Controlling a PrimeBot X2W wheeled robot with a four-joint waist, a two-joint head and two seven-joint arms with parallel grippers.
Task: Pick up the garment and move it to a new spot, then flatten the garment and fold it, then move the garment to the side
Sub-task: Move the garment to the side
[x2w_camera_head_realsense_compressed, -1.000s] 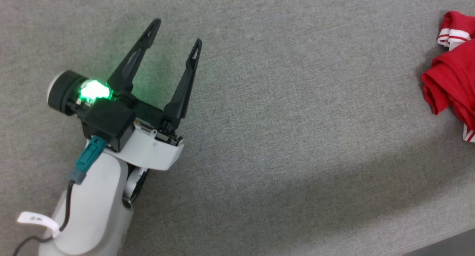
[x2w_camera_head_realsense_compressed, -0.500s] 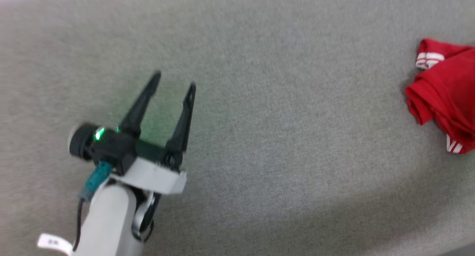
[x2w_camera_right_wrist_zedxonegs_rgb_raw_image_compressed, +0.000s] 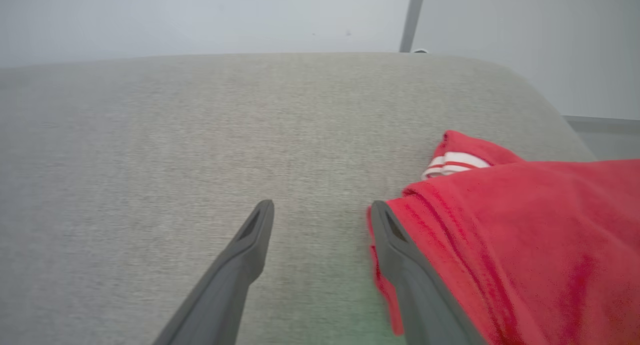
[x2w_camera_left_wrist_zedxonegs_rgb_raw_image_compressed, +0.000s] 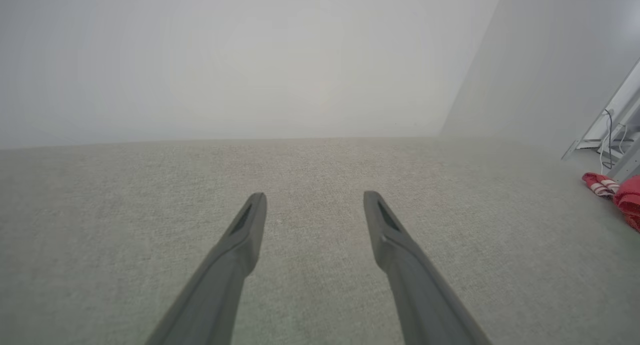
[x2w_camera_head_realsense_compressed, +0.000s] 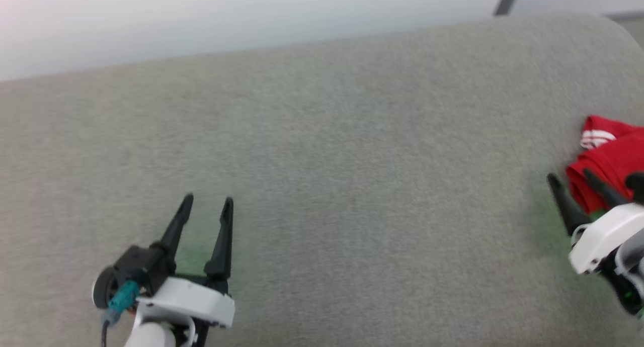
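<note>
**A:** Where's the shirt?

**B:** The bright red knit T-shirt [x2w_camera_head_realsense_compressed: 611, 158] is bunched in a heap just on the robot's side of the rounded corner [x2w_camera_head_realsense_compressed: 606, 27] of the grey cloth-covered tabletop [x2w_camera_head_realsense_compressed: 322, 136]. Its red-and-white striped cuff [x2w_camera_head_realsense_compressed: 596, 136] is the part closest to that corner. It lies loose on the cloth, inside nothing.

**A:** Which way does it run?

**B:** From the corner back toward the robot, as far as I can tell. The heap runs off the edge of the head view, so I can't be sure of its long axis.

**A:** Which arm is nearer?

**B:** The right gripper [x2w_camera_right_wrist_zedxonegs_rgb_raw_image_compressed: 321, 205], two long dark tapered fingers on a white wrist. It stands wide with nothing between the jaws. The finger on the corner's side crosses the heap's folded edge, but I cannot tell if it touches. The rest of the red T-shirt spreads away on that finger's outer side.

**A:** And the other?

**B:** The left gripper [x2w_camera_head_realsense_compressed: 207, 198], of the same build, is also spread wide and empty. It's well apart from the corner, across the tabletop's bare middle.

**A:** So the next move?

**B:** I'd judge the right gripper has let go of the shirt and now draws back away from the heap, open and empty.
</note>
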